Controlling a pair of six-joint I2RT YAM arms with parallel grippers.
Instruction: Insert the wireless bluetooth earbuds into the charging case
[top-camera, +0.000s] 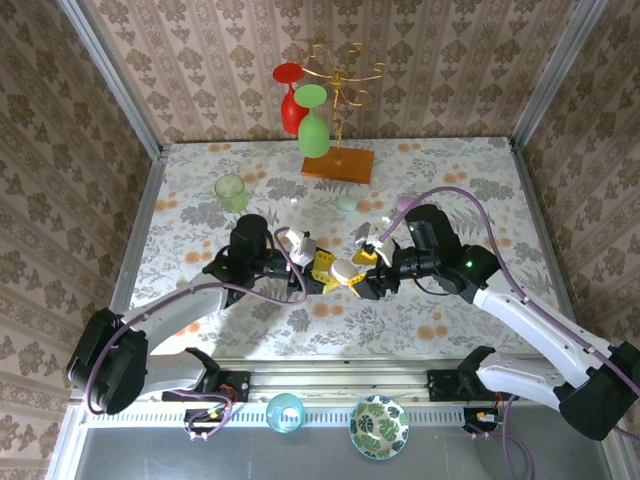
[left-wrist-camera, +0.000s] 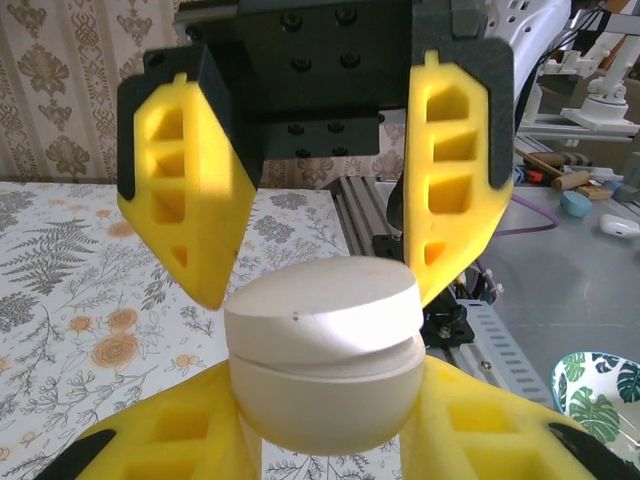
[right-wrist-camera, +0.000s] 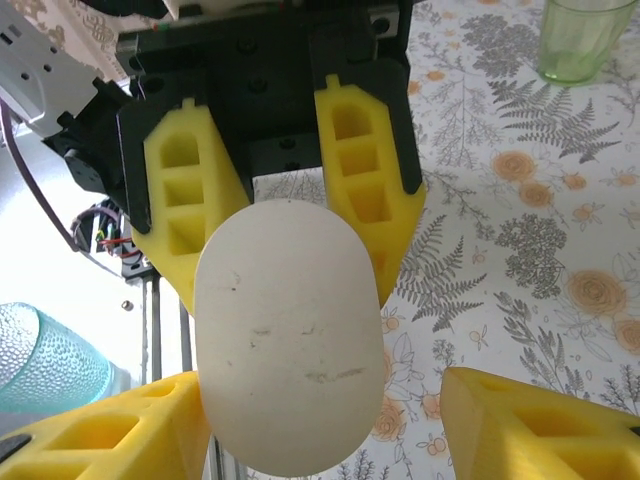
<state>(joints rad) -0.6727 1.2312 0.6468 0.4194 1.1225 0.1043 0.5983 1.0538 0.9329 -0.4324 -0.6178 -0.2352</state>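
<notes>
A white egg-shaped charging case (top-camera: 343, 268) hangs above the middle of the table, and my left gripper (top-camera: 334, 272) is shut on it. In the left wrist view the case (left-wrist-camera: 325, 350) sits between my yellow pads, its lid seam gaping slightly on one side. My right gripper (top-camera: 356, 268) is open and straddles the case (right-wrist-camera: 288, 340). Its right finger (right-wrist-camera: 540, 420) stands apart from the shell, while the left one (right-wrist-camera: 100, 430) is close beside it. A tiny whitish speck (top-camera: 296, 201) lies on the far table, too small to tell whether it is one of the earbuds.
A green cup (top-camera: 231, 192) stands at the far left. A wire stand (top-camera: 338, 163) holding red and green glasses is at the back. A pale oval (top-camera: 347, 203) and a pinkish one (top-camera: 404, 205) lie mid-table. A teal cup (top-camera: 285, 412) and a patterned bowl (top-camera: 379, 425) sit on the near ledge.
</notes>
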